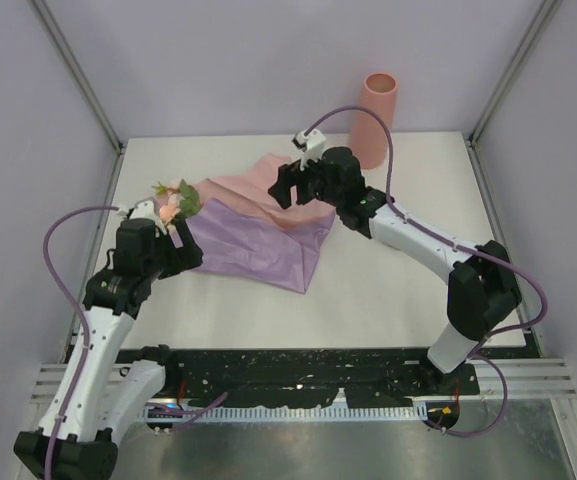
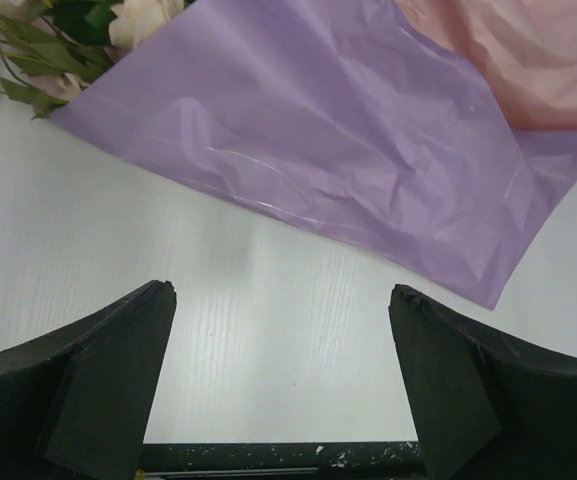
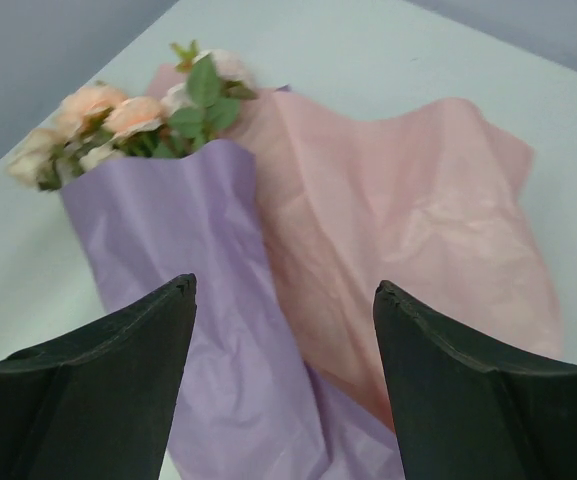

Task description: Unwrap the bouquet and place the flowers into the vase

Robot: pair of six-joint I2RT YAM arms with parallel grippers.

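At left-centre of the top view the bouquet [image 1: 236, 222] lies on the desk [image 1: 388, 290], paper [image 1: 263, 252] loose, flowers [image 1: 176, 200] poking out upper left. Left jaws and right jaws are both spread, empty. My worry: I'll pinch paper along with flowers, or elbow the vase [image 1: 376, 118] at upper right.

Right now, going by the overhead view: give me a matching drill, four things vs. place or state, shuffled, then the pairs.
1 vase
2 flowers
3 purple paper
4 left gripper

a lying left of centre, heads showing
b open, empty, over bare table
c upright, far right
d spread flat mid-table

Pairs: 1-c, 2-a, 3-d, 4-b
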